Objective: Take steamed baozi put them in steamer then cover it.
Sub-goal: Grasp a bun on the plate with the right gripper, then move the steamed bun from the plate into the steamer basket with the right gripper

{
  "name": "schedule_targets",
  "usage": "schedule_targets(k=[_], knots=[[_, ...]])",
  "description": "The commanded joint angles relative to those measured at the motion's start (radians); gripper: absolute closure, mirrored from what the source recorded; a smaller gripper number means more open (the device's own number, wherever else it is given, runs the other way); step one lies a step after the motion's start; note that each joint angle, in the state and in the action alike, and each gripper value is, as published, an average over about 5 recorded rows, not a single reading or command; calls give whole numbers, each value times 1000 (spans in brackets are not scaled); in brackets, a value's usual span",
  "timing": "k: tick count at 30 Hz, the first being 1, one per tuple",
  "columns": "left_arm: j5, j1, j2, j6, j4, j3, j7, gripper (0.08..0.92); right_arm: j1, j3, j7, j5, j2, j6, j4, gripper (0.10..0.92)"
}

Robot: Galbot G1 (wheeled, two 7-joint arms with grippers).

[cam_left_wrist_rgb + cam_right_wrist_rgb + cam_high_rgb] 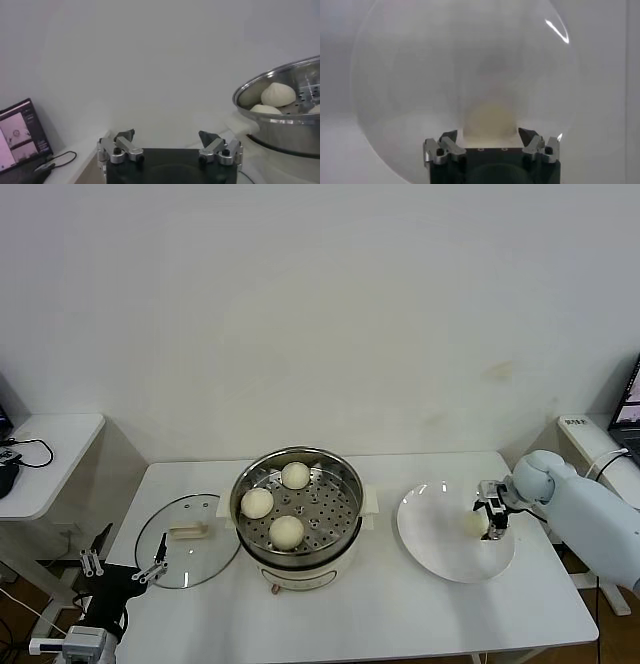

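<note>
Three steamed baozi (pixel 286 531) lie on the perforated tray of the steel steamer (pixel 345 484) at the table's middle. Another cream baozi (pixel 474 524) sits on the white plate (pixel 440 549) to the right. My right gripper (pixel 490 519) is down over it, open, with a finger close on each side of the bun (pixel 489 117). The glass cover (pixel 165 549) with its cream handle lies flat on the table left of the steamer. My left gripper (pixel 122 568) waits open and empty near the cover's front left edge. From the left wrist, the steamer (pixel 280 130) shows to one side.
A low white side table (pixel 40 454) with cables stands at the far left, and a laptop (pixel 20 137) shows in the left wrist view. A white unit (pixel 590 429) sits beyond the table's right end.
</note>
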Motion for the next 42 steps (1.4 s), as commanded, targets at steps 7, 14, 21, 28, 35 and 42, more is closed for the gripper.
schedule_targets(k=[7, 14, 21, 28, 35, 42], knots=[[0, -1, 0, -1, 1, 0, -1, 177, 20, -7, -14, 13, -10, -14, 15, 446], [-1, -10, 5, 1, -2, 6, 0, 177, 154, -122, -29, 96, -91, -57, 137, 457], [0, -21, 10, 3, -3, 23, 1, 177, 420, -295, -42, 226, -144, -127, 279, 454], [-3, -29, 25, 4, -2, 23, 1, 177, 738, -517, -20, 399, -71, -194, 389, 448], [-3, -32, 23, 2, 3, 26, 0, 177, 887, -650, 67, 596, 95, -315, 516, 441], [-4, -27, 17, -1, 4, 17, -1, 177, 850, -682, 173, 748, 244, -443, 560, 440]])
